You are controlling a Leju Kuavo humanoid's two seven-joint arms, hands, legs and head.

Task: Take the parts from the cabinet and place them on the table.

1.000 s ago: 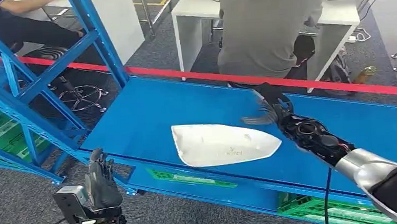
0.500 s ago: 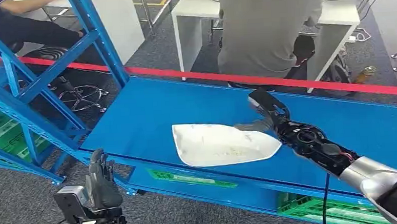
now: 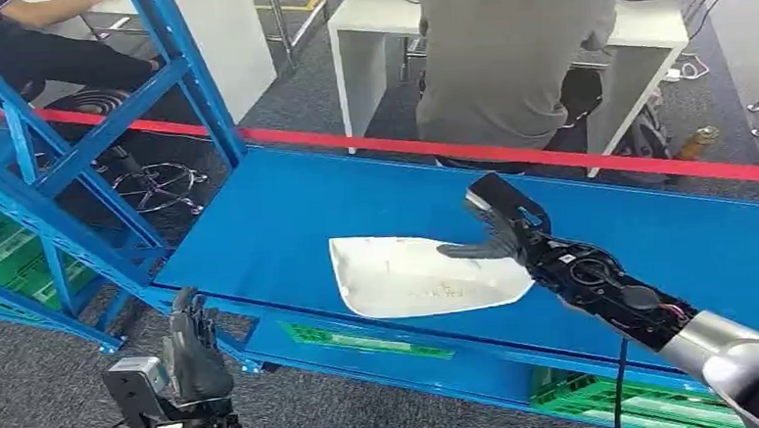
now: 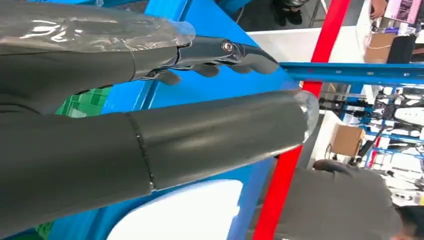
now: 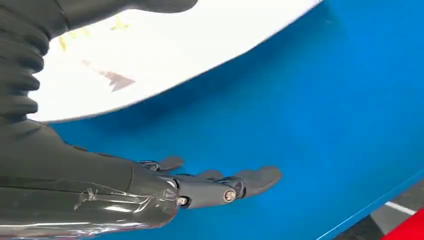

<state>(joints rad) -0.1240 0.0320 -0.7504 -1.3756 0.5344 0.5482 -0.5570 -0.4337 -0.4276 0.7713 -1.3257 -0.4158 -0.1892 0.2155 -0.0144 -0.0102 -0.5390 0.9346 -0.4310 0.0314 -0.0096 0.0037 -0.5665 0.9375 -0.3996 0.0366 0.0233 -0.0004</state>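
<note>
A flat white part (image 3: 418,276) with a pointed right end lies on the blue cabinet shelf (image 3: 287,209). My right hand (image 3: 499,222) is at the part's far right edge. Its thumb reaches over the white surface, and its fingers (image 5: 250,180) stretch out above the blue shelf just beyond the part (image 5: 165,55). Nothing is gripped, and I cannot tell whether the thumb touches the part. My left hand (image 3: 194,351) hangs low in front of the shelf's left corner with its fingers straight, holding nothing. In the left wrist view the left hand (image 4: 150,100) points toward the shelf, with the part (image 4: 185,210) beyond it.
A red tape barrier (image 3: 549,156) runs behind the shelf. A person in grey (image 3: 514,50) stands there at a white desk (image 3: 366,28). Blue uprights (image 3: 186,67) rise at the left. Green crates (image 3: 5,253) sit lower left and under the shelf (image 3: 611,398).
My right hand has moved left and down toward the white part, and its thumb now lies over the part's far right edge. The left hand has stayed put.
</note>
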